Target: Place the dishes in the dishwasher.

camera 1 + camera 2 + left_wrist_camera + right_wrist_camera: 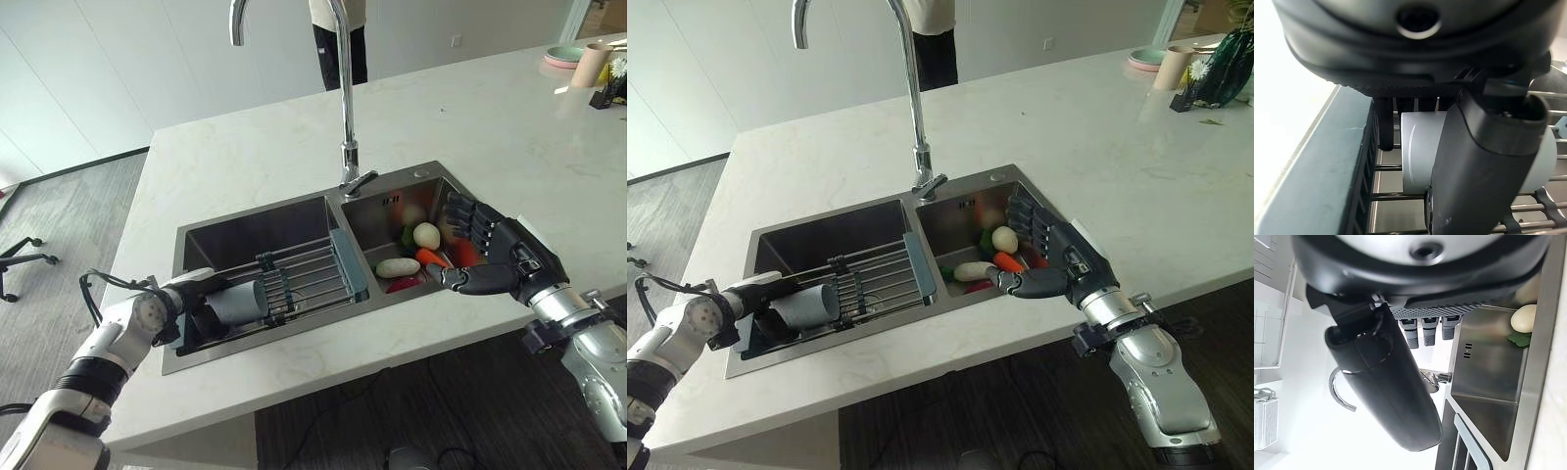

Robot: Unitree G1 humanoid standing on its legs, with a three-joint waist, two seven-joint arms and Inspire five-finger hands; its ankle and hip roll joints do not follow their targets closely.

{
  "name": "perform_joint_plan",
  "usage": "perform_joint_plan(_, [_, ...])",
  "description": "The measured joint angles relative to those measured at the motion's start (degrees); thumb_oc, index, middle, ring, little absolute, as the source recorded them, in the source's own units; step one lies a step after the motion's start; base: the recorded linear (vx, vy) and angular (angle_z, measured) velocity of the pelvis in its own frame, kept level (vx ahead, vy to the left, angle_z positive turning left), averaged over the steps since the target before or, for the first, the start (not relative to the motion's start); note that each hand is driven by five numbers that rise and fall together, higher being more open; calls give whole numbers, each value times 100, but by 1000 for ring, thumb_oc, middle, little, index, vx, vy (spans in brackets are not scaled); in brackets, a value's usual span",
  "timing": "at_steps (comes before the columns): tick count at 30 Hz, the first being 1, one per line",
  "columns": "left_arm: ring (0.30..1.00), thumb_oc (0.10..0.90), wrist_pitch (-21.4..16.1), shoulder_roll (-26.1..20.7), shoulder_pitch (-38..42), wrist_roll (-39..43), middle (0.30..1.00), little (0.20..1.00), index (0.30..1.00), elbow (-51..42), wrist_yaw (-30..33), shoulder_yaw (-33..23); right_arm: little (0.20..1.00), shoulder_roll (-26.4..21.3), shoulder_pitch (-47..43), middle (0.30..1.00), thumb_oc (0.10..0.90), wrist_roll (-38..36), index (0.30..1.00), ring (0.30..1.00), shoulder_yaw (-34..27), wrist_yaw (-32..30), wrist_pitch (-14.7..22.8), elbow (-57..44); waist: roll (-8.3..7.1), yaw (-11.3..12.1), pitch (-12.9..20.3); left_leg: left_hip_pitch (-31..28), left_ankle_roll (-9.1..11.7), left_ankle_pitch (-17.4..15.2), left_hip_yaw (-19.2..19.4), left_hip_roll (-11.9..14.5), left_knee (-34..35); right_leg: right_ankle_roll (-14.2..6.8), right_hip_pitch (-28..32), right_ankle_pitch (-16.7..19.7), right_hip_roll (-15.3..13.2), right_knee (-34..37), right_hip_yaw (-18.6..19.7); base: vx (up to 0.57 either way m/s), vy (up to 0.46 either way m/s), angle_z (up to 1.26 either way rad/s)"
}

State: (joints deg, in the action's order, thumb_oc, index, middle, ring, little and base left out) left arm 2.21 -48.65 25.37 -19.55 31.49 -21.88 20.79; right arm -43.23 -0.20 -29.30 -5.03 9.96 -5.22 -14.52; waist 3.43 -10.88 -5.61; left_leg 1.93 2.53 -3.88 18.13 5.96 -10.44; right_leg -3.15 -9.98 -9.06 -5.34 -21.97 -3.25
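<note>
A pale grey-blue cup [238,304] lies on its side on the wire rack [315,274] across the left basin of the steel sink [294,338]. My left hand [193,315] is at the rack's near left end, closing on the cup. In the left wrist view its thumb [1479,161] crosses the cup [1418,147] and its fingers curl behind it. My right hand [500,259] hovers open over the right basin's front edge, fingers straight, holding nothing. In the right wrist view its thumb [1386,387] sticks out free.
The right basin holds vegetables: a white radish [397,266], a carrot [431,258] and a pale round one [426,235]. A tall faucet [343,88] stands behind the sink. A person [338,39] stands across the counter. A pink cup [591,65] and plates sit far right.
</note>
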Motion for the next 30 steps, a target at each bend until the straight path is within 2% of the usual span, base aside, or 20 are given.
perform_joint_plan(5, [300,400,18,64,-25,-141,300,300,300,-6,247,0,900,12,-1,900,800,5,900,900,5,9,0,2,-22,4,-8,-10,3,-7,-2,3,0,16,14,10,4,11,0,14,3,0])
perform_joint_plan(15, [300,400,-4,54,-40,-136,300,300,300,-21,269,-3,900,18,-1,900,800,7,900,900,5,9,0,30,-55,9,-5,-29,1,-19,-1,3,3,-1,47,7,5,38,-1,8,2,0])
perform_joint_plan(22, [300,400,-25,-1,-205,-93,300,300,300,-398,423,-144,900,25,0,900,800,9,900,900,1,6,0,107,-85,39,-9,-11,-1,-18,-13,-3,15,7,39,16,-3,56,-16,0,0,0])
perform_joint_plan(25, [300,400,-102,-32,-276,67,300,300,300,-728,713,-603,900,53,0,900,800,34,900,900,0,-2,-1,109,-113,85,-27,-9,-1,-19,-18,-5,53,-3,39,8,-5,82,-28,0,0,0])
perform_joint_plan(28, [300,400,-105,-288,-402,129,300,300,300,-1267,857,-889,900,86,5,900,800,229,900,900,-5,-7,-20,108,-121,161,-32,-8,-1,-19,-21,-12,77,-11,39,3,-5,99,-34,5,-5,2])
perform_joint_plan(30, [300,400,-75,-298,-495,127,300,300,300,-1598,996,-1298,900,130,6,900,800,229,900,900,-16,-7,-27,108,-131,220,-39,0,-1,-20,-47,-14,86,-19,46,-8,-13,100,-54,11,-19,6])
